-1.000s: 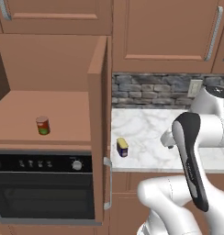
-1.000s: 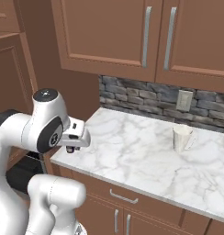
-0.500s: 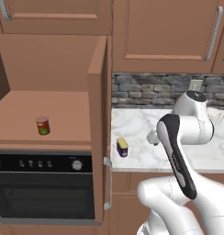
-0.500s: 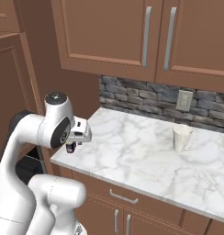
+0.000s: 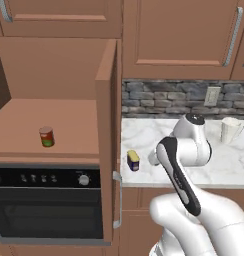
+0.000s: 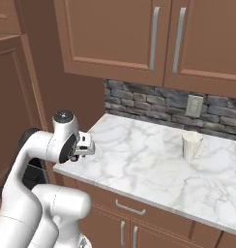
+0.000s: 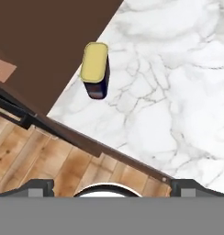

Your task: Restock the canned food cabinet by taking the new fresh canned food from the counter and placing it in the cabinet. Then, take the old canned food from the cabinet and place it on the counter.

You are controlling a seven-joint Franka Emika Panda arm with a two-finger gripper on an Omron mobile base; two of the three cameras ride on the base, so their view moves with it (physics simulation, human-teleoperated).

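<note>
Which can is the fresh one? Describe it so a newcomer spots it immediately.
Start at the white marble counter right of the open brown cabinet. At the counter's front left corner, beside the open cabinet door, stands the blue-and-yellow can. It is squat, with a dark blue body and yellow top, unlike the red can with a green band on the cabinet shelf or the white cup farther right.

Dark blue, yellow-topped new canned food [image 7: 96, 69]; red, green-banded old canned food [image 5: 46, 136]; grey-veined white counter [image 6: 154, 160].

Glossy white rounded arm [image 5: 194, 150] segments, dark joint caps, black forearm stripe
</note>
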